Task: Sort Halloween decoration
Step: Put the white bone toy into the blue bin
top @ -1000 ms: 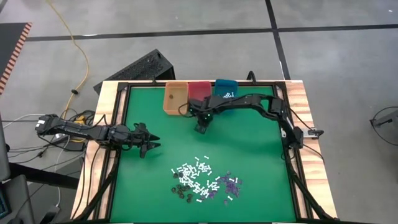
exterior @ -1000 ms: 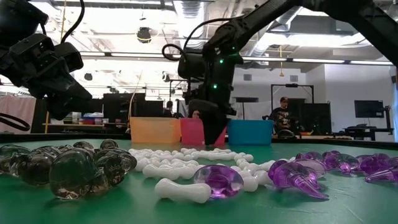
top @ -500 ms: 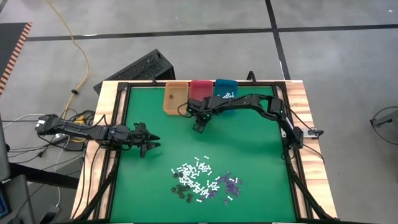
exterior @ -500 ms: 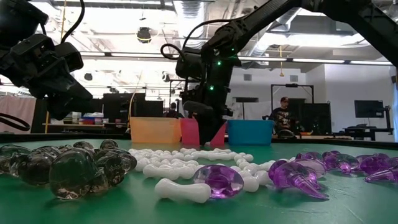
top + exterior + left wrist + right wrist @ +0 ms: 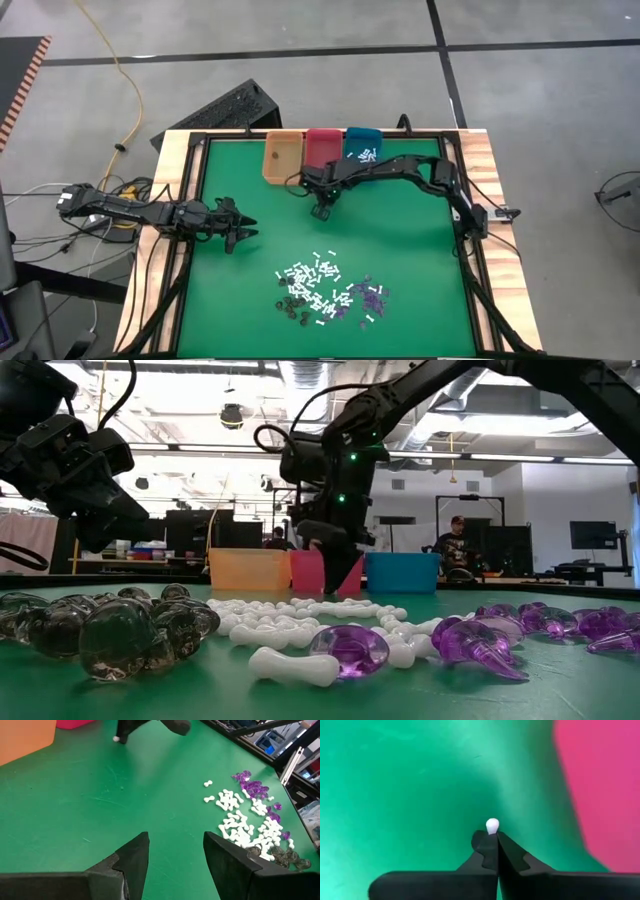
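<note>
Nearest the front edge of the green felt table point(image 5: 400, 240) lies the heap of tiny plastic Halloween decoration pieces point(image 5: 325, 290) — white bone-shaped sticks, translucent purple bits and dark smoky bits, loosely mixed. Farther back at the table's left side, the left gripper point(image 5: 243, 229) hangs with its two dark fingers partly open, holding nothing. Farthest back, just in front of the orange rectangular bin point(image 5: 281, 157), the pink rectangular bin point(image 5: 321, 145) and the teal rectangular bin point(image 5: 362, 143), the right gripper point(image 5: 319, 211) has its fingers pressed together on one small white bone piece point(image 5: 492, 825) — its rounded end shows at the fingertips
</note>
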You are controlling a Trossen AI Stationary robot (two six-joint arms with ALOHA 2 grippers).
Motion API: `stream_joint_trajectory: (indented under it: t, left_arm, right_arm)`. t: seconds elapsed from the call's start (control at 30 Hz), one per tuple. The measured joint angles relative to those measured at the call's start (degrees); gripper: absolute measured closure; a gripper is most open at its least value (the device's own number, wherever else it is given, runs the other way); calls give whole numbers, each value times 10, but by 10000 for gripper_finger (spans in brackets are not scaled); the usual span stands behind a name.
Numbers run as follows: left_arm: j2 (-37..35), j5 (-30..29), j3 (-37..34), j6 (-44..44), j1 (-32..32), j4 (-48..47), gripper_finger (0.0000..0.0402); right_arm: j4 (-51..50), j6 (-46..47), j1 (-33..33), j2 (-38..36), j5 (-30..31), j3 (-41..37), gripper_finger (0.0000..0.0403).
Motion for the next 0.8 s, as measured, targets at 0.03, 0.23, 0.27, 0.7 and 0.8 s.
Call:
stream_joint_trajectory:
  t: [0.03, 0.23, 0.27, 0.7, 0.8]
  left_arm:
    - [0, 0, 0, -1, 0, 0, 223]
    - [0, 1, 0, -4, 0, 0, 223]
    - [0, 2, 0, -4, 0, 0, 223]
    - [0, 3, 0, -3, 0, 0, 223]
    - [0, 6, 0, -3, 0, -1, 223]
  right_arm:
    - [-3, 0, 5, 0, 0, 0, 381]
    - [-40, 0, 25, -7, -1, 1, 386]
    - [-54, 0, 28, -9, -4, 2, 386]
    - [-193, -51, 9, -98, -5, 9, 386]
    - [-208, -62, -25, -135, -1, 9, 386]
